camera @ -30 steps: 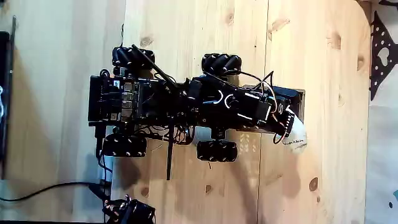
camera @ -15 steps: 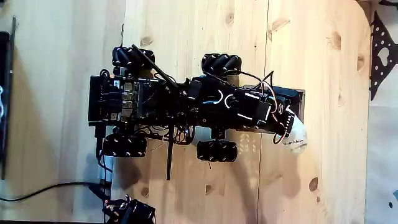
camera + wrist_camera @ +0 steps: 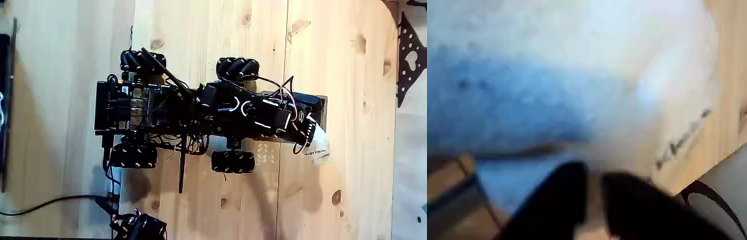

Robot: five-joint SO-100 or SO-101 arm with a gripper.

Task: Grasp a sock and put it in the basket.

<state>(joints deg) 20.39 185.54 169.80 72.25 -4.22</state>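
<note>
Whether the claw [image 3: 312, 137] has pinched the cream-white fabric sock [image 3: 319, 147] yet is unclear — grip it, carry left over the dark perforated basket [image 3: 267, 155].

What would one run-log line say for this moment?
sock: pressed close to gripper, over basket edge | grip: unclear | sock in basket: unclear

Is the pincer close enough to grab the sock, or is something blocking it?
Probably yes. In the wrist view the sock sits right against the pincer, with nothing between them. In the fixed view the sock pokes out at the arm's tip. Whether it is already gripped, I cannot tell.
</note>
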